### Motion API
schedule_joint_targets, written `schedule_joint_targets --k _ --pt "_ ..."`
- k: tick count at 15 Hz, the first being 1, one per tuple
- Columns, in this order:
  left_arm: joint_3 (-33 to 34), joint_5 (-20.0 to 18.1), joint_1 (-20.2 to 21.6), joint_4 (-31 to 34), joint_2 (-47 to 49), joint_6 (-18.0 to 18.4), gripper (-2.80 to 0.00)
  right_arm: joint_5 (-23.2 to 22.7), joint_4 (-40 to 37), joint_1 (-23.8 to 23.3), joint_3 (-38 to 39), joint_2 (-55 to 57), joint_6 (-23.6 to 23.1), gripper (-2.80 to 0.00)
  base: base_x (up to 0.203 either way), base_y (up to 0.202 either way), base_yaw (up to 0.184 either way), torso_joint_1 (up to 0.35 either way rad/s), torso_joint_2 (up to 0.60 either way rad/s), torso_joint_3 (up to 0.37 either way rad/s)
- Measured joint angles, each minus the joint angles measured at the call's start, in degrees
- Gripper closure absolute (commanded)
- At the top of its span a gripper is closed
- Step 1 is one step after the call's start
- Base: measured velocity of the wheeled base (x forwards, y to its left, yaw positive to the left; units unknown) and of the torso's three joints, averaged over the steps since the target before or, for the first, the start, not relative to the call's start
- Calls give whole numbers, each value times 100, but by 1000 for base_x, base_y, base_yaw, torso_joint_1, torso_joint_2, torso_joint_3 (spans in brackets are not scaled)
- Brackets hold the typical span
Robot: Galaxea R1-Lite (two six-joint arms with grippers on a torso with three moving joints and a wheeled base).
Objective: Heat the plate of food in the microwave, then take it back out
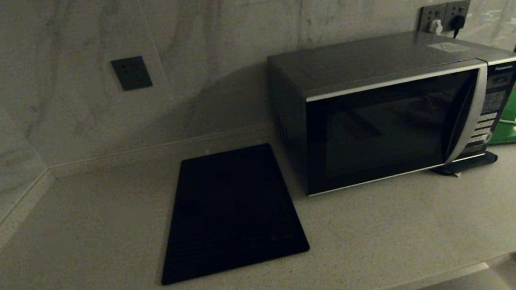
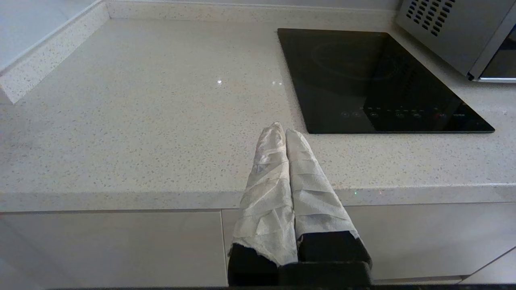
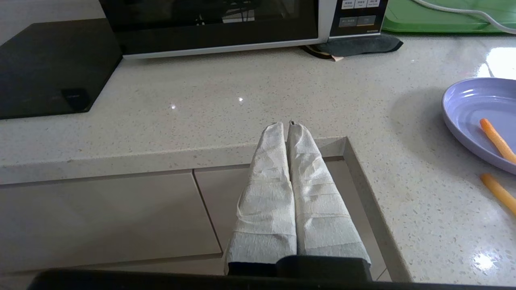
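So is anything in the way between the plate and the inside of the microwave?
Yes. The microwave door is shut, so the plate of food, on the counter to its right, can't go in yet. One food stick lies off the plate.

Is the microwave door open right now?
No, the microwave has its dark glass door flat against the front, closed, while the plate of food sits out on the counter.
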State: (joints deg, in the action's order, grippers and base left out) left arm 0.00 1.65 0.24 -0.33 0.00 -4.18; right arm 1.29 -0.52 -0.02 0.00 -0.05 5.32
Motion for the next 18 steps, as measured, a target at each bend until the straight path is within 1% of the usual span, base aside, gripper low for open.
schedule_joint_targets --k 18 --pt "0 0 0 0 0 0 0 5 1 2 0 2 0 0 0 0 0 0 0 0"
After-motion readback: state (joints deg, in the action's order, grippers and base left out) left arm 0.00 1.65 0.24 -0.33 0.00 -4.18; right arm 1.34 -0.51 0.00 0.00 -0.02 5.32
